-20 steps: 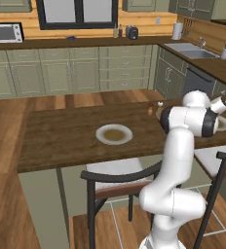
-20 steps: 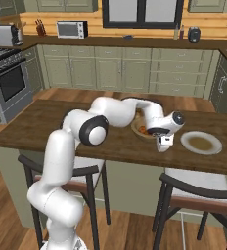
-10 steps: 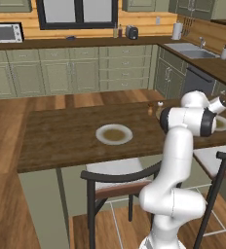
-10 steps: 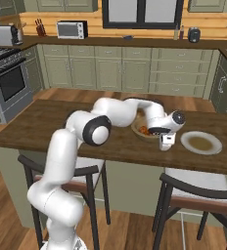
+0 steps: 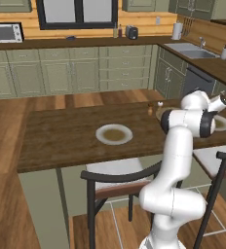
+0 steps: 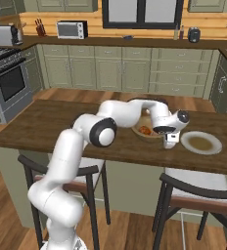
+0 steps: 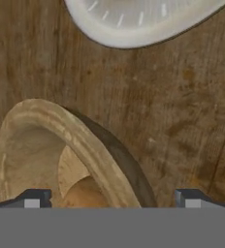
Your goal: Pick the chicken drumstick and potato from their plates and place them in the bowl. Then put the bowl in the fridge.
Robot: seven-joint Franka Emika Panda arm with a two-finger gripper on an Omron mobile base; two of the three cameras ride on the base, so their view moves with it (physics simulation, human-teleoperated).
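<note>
Both base cams sit behind the arm, one off each side, looking forward and down across the same desk point(image 5: 61, 136) toward the far cabinets. The hand cam is way closer, staring straight down at the bowl point(image 7: 61, 145) rim and a plate point(image 7: 134, 24) edge

glossy white rounded arm segments point(image 6: 61, 161), fat and tubular, joined by dark grey disc-shaped joint caps point(image 6: 104, 133). at the hand, two small dark grey finger tips with pale square pads point(image 7: 32, 203).
</note>
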